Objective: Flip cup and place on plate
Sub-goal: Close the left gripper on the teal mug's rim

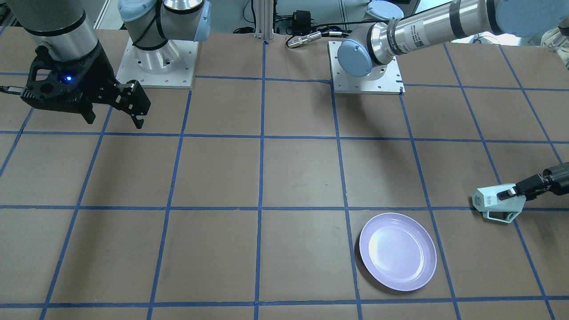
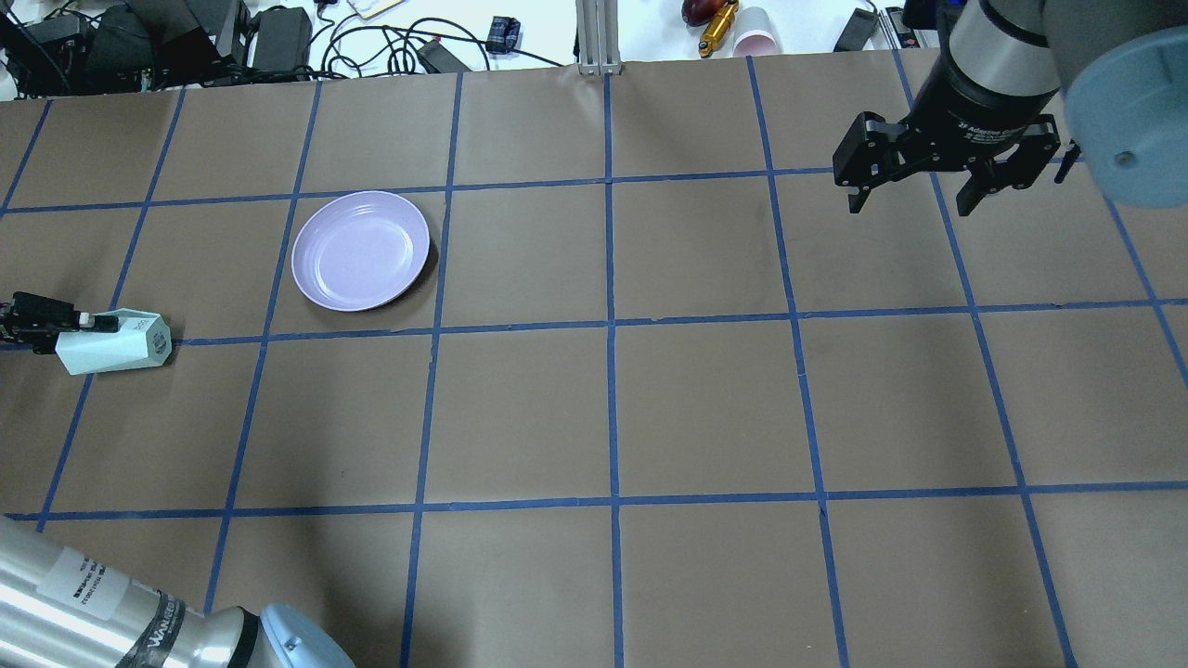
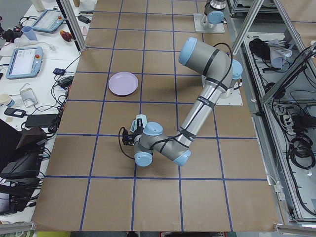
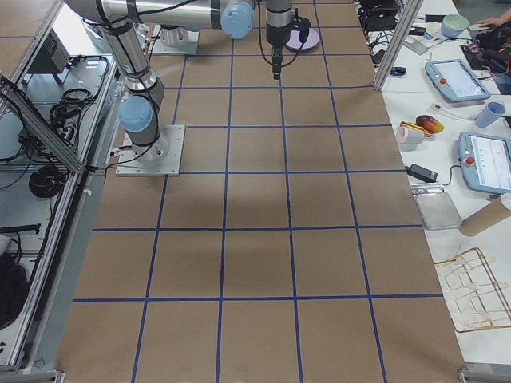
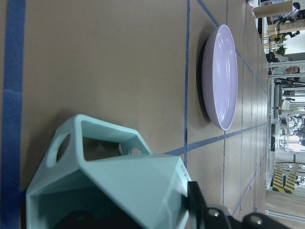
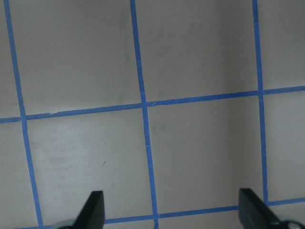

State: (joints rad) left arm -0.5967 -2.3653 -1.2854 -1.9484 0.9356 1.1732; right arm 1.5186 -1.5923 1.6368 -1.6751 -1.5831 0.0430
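Observation:
The mint-green cup (image 1: 494,203) lies on its side near the table's edge on my left, its lettered base toward the table's middle and its handle toward the operators' side. It also shows in the overhead view (image 2: 113,344) and the left wrist view (image 5: 119,186). My left gripper (image 1: 511,192) is closing on the cup's wall at the rim, also seen from overhead (image 2: 85,324). The lavender plate (image 1: 398,251) lies flat and bare about a cup's length away, seen from overhead too (image 2: 360,249). My right gripper (image 2: 910,206) hangs open and holds nothing, far across the table.
Brown paper with a blue tape grid covers the table. The arms' mounting plates (image 1: 155,66) (image 1: 366,82) sit at the robot's side. Cables and a pink cup (image 2: 754,42) lie past the far edge.

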